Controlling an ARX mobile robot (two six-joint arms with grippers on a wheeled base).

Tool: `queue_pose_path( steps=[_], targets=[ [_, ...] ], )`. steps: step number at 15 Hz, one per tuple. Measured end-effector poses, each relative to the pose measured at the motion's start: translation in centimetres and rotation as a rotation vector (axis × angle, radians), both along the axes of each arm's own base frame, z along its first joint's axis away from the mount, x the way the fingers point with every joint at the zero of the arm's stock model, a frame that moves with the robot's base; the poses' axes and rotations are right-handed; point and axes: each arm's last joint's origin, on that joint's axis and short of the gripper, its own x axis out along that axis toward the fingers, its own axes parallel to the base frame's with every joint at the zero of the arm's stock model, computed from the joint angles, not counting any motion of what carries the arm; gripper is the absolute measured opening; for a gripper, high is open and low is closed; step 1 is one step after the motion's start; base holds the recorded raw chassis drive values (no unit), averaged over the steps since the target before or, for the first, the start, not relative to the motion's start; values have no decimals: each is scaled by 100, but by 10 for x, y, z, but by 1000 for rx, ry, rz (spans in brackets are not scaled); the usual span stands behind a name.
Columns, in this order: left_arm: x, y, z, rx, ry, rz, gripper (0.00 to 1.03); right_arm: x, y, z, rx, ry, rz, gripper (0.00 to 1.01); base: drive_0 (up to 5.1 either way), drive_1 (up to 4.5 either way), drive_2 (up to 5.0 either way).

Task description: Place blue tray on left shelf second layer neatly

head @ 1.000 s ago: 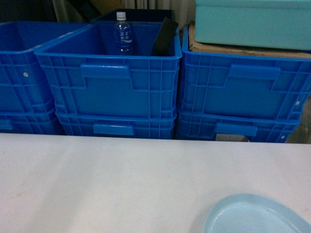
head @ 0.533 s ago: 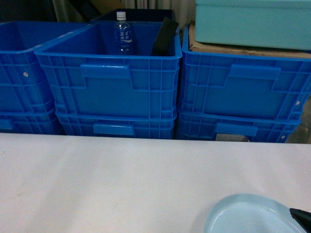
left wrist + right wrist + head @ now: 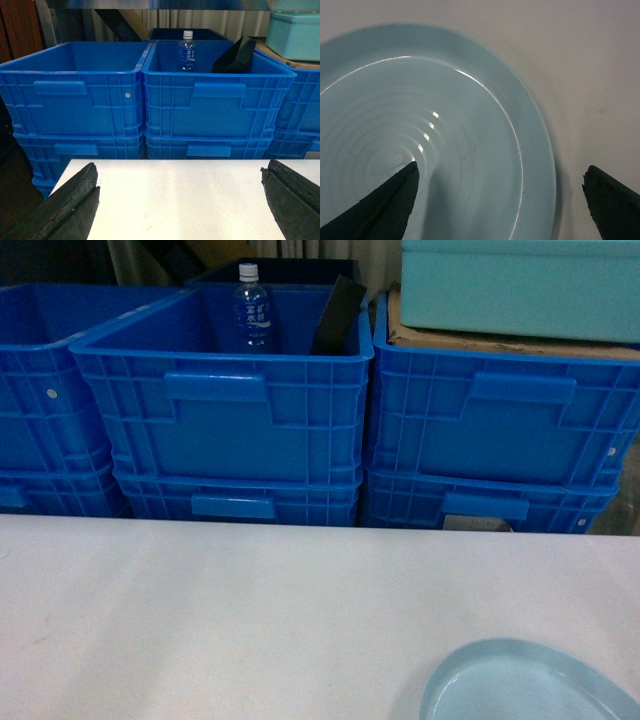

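The pale blue tray (image 3: 530, 688) lies on the white table (image 3: 250, 610) at the near right corner of the head view, cut off by the frame's edge. In the right wrist view the blue tray (image 3: 445, 125) fills the left side. My right gripper (image 3: 501, 170) hangs open above it, one finger over the dish and the other past its rim over the table. My left gripper (image 3: 179, 169) is open over bare tabletop with nothing between its fingers. I cannot tell the shelf's second layer.
Stacked blue crates (image 3: 220, 410) line the table's far edge. The middle crate holds a water bottle (image 3: 252, 312) and a leaning dark object (image 3: 338, 315). A teal tub (image 3: 520, 285) sits on cardboard on the right-hand crate (image 3: 500, 420).
Half a second ago a dark fingertip showed at the lower right edge of the head view; it is out of that view now. The tray has not moved.
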Motion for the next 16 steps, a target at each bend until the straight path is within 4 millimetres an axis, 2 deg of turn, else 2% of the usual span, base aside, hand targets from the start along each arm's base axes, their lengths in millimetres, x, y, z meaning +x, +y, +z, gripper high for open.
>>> queue_pose_path(
  steps=[9, 10, 16],
  targets=[
    [0, 0, 0, 0, 0, 0, 98, -3, -15, -22, 16, -5, -56, 96, 0, 0, 0],
    [0, 0, 0, 0, 0, 0, 98, -5, -17, -23, 18, -8, -66, 91, 0, 0, 0],
    [0, 0, 0, 0, 1, 0, 98, -12, -20, -22, 49, 14, -126, 26, 0, 0, 0]
  ],
)
